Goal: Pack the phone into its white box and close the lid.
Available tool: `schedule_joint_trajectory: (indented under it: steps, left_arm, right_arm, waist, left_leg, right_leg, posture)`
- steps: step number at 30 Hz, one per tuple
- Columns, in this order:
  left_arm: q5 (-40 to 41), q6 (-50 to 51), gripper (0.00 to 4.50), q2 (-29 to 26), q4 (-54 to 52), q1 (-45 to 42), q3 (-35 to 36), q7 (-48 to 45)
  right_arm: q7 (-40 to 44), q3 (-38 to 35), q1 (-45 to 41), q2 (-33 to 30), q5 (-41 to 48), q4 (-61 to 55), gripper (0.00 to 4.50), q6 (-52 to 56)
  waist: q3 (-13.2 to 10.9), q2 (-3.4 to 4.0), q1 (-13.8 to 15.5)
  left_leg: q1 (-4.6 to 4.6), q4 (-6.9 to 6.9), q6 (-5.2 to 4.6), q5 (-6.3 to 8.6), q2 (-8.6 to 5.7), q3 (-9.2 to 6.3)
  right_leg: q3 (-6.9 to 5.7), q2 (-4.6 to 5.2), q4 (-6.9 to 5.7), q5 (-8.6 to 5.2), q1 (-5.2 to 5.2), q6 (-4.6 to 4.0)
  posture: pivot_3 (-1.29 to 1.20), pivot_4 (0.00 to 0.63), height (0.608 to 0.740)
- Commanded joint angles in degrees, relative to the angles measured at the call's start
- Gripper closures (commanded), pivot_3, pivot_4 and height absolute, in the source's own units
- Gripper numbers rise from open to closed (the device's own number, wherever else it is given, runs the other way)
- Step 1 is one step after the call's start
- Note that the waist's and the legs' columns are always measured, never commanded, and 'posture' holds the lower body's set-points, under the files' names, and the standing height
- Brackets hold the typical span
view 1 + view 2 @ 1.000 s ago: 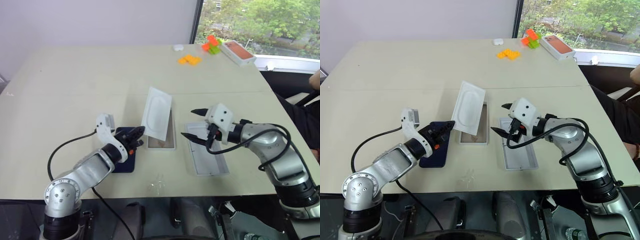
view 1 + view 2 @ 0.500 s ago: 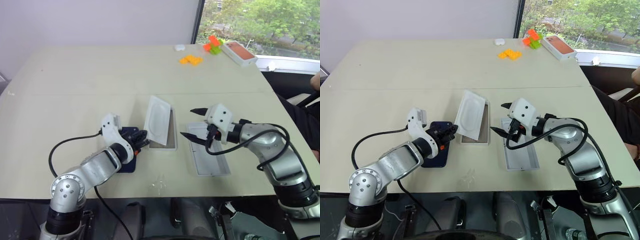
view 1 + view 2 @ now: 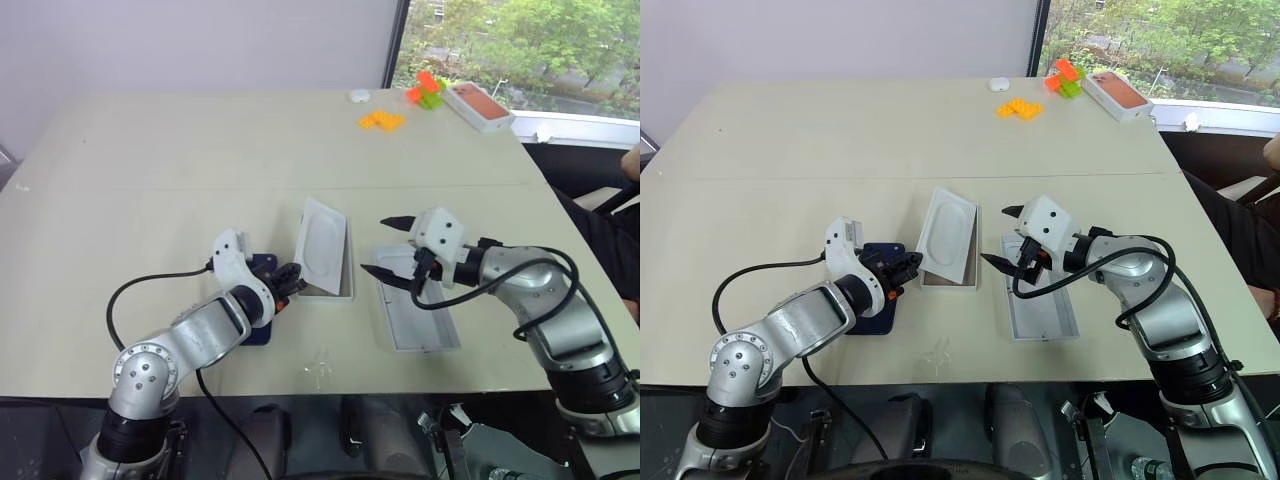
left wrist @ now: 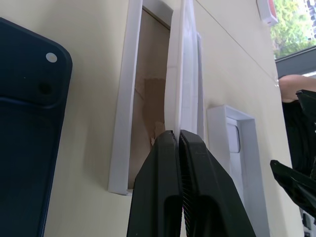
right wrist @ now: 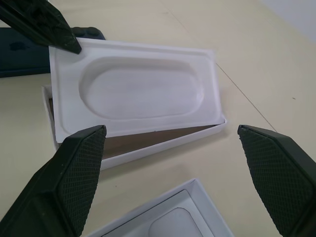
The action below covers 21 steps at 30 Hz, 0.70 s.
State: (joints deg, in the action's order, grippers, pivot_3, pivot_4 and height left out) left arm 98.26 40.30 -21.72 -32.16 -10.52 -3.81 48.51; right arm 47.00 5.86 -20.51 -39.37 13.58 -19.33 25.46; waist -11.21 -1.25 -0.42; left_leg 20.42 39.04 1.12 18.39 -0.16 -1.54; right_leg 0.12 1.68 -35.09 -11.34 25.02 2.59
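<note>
The left pincer (image 3: 289, 283), pinching the insert (image 3: 325, 246), has lowered it over the box (image 3: 345, 285). The right pincer (image 3: 388, 247) stays spread above the lid (image 3: 415, 318). Beige desk (image 3: 160, 180) beside a window (image 3: 520, 45).

Insert (image 5: 140, 94) tilted over box (image 5: 163, 140), corner pinched by left gripper (image 5: 64, 44); lid (image 5: 168, 219) nearby; right fingers (image 5: 74, 177) wide apart

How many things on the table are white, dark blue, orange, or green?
White: 5 (moulded insert, carton base, lid, orange-topped box, small far object)
Dark blue: 1 (phone)
Orange: 2 (brick clusters)
Green: 1 (brick)
Total: 9
</note>
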Motion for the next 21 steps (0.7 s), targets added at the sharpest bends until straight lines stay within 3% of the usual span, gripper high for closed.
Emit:
schedule_joint_trajectory:
  steps: [1, 7, 8, 9, 16, 21]
  left_arm:
    - [1.11, -1.30, 4.47, 0.51, -1.10, -0.82, -0.66, 0.40]
    - [0.99, -1.91, 4.47, 0.99, -1.22, -0.81, -1.03, 0.35]
    - [1.00, -1.96, 3.86, 0.98, -1.21, -0.80, -1.05, 0.23]
    - [1.01, -2.03, 3.67, 0.98, -1.24, -0.80, -1.10, 0.13]
    - [3.87, -2.13, 0.32, -0.58, -2.35, -0.33, -0.50, -1.32]
    - [7.74, -2.98, 0.32, -2.81, -4.71, -0.11, 0.56, -4.28]
  right_arm:
    - [0.19, -0.61, -1.21, 0.11, -0.05, -0.66, 0.00, -1.02]
    - [0.42, -0.37, -1.58, 0.21, -0.14, -0.45, 0.00, -1.10]
    - [0.43, -0.31, -1.67, 0.26, -0.18, -0.39, 0.00, -1.12]
    - [0.47, -0.28, -1.74, 0.29, -0.21, -0.34, 0.00, -1.15]
    - [0.78, -0.25, -2.18, 0.43, -0.36, -0.22, 0.00, -1.10]
    - [0.90, -0.12, -2.30, 0.60, -0.33, -0.10, 0.00, -1.12]
  waist:
    - [0.00, 0.00, 0.01]
    - [0.00, 0.00, 0.02]
    - [0.00, 0.00, 0.03]
    - [0.00, 0.00, 0.03]
    - [0.00, 0.00, 0.00]
    - [0.00, 0.00, 0.00]
  left_leg:
    - [0.00, 0.00, 0.00, 0.00, 0.00, 0.00]
    - [0.00, 0.00, 0.00, 0.00, 0.00, 0.00]
    - [0.00, 0.00, 0.00, 0.00, 0.00, 0.00]
    - [0.00, 0.00, 0.00, 0.00, 0.00, 0.00]
    - [0.00, 0.00, 0.00, 0.00, 0.00, 0.00]
    - [0.00, 0.00, 0.00, 0.00, 0.00, 0.00]
  right_leg:
    - [0.00, 0.00, 0.00, -0.01, 0.00, 0.01]
    - [0.00, 0.00, 0.00, -0.01, 0.00, 0.01]
    - [0.00, 0.00, 0.00, 0.00, 0.00, 0.00]
    - [0.00, 0.00, 0.00, 0.00, -0.01, 0.00]
    - [0.00, 0.00, 0.01, -0.02, -0.01, 0.02]
    - [0.00, 0.00, 0.01, -0.03, 0.00, 0.04]
  posture:
    - [0.00, 0.150, 0.740]
    - [0.00, 0.150, 0.740]
    - [0.00, 0.150, 0.740]
    - [0.00, 0.150, 0.740]
    - [0.00, 0.150, 0.740]
    - [0.00, 0.150, 0.740]
